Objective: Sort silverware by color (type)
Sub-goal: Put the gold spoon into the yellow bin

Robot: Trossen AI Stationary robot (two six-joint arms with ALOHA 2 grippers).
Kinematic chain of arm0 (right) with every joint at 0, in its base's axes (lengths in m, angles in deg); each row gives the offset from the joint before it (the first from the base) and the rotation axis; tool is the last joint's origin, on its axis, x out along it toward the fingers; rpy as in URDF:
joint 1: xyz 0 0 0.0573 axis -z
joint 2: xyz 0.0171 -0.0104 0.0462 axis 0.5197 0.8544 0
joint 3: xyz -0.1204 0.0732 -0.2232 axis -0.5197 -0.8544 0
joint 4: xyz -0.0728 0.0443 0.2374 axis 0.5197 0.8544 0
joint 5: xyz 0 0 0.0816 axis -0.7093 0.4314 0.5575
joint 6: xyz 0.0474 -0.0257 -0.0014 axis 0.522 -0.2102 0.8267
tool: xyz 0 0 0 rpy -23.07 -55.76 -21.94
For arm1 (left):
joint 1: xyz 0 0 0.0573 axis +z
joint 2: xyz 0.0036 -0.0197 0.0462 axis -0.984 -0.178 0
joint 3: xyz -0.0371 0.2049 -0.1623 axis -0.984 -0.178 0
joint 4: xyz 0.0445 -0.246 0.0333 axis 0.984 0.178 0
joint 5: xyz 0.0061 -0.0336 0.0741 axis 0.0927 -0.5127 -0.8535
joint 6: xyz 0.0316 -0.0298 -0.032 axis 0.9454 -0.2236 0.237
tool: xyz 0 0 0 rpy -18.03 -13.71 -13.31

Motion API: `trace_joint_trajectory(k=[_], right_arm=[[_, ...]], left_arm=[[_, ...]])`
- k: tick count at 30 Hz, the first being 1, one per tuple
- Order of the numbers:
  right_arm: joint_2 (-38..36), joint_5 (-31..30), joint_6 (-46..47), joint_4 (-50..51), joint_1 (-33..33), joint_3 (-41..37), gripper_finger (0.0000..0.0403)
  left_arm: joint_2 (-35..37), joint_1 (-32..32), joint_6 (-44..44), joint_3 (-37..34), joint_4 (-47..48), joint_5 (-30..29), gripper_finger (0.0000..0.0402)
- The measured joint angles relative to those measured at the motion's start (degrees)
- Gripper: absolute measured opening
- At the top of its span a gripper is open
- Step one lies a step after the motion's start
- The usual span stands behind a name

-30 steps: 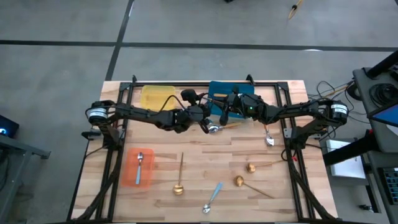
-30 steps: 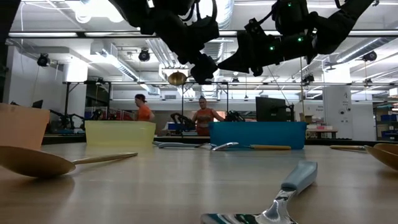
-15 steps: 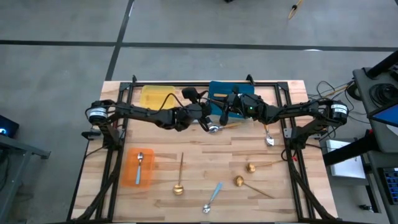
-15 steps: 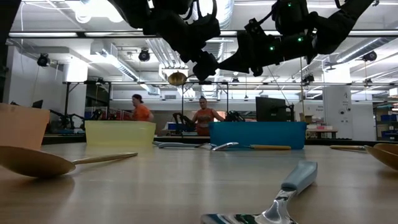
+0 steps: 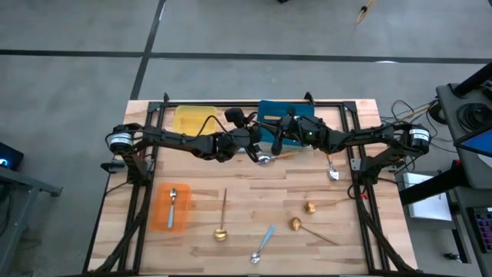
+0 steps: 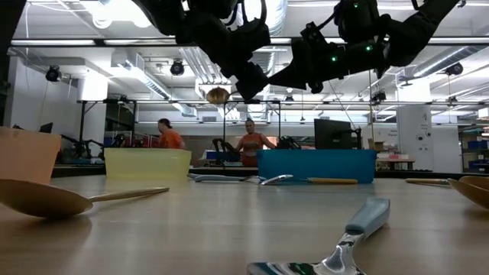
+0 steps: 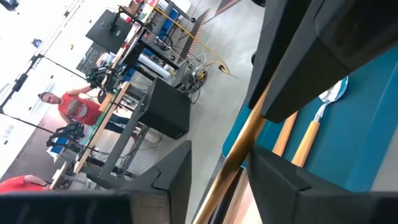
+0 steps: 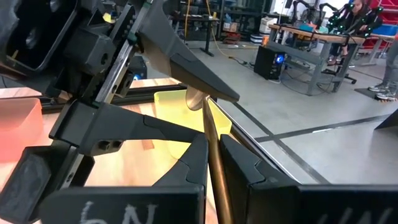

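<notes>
Over mid-counter (image 5: 246, 192), near the blue tray (image 5: 265, 108): right end effector (image 8: 213, 142) pinching gold spoon (image 8: 218, 180) by its thin handle. Left end effector (image 7: 249, 140) flanking the same handle, contact cannot tell. Likely light, stiff, slick metal, prone to swivel; best gripped square across the handle, close to the bowl.

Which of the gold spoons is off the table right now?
The gold spoon gripped between the right gripper and left gripper, held up mid-air. The other three gold spoons lie flat on the wooden table.
</notes>
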Motion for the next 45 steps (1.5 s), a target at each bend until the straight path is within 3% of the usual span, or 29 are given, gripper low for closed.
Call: trace_joint_trajectory(k=[16,23,34,41,45], right_arm=[[-0.02,-0.17,0.0,-0.06,0.04,0.0,0.0025],[-0.04,0.15,1.29,-0.27,0.11,0.0,0.003],[0.04,-0.14,1.53,0.27,0.15,-0.09,0.0075],[0.04,-4.14,0.73,1.44,0.13,-0.09,0.0114],[0.04,-4.81,0.0,1.74,0.28,-0.09,0.0128]], left_arm=[[0.0,0.02,-0.85,0.0,0.44,1.74,0.0062],[0.0,-0.04,-2.0,-0.04,2.54,3.45,0.001],[0.11,0.08,-4.64,0.24,5.44,2.24,0.0004],[0.86,0.6,-4.96,6.47,23.49,3.01,0.0004],[1.91,3.05,-6.42,12.21,39.73,9.73,0.0004]])
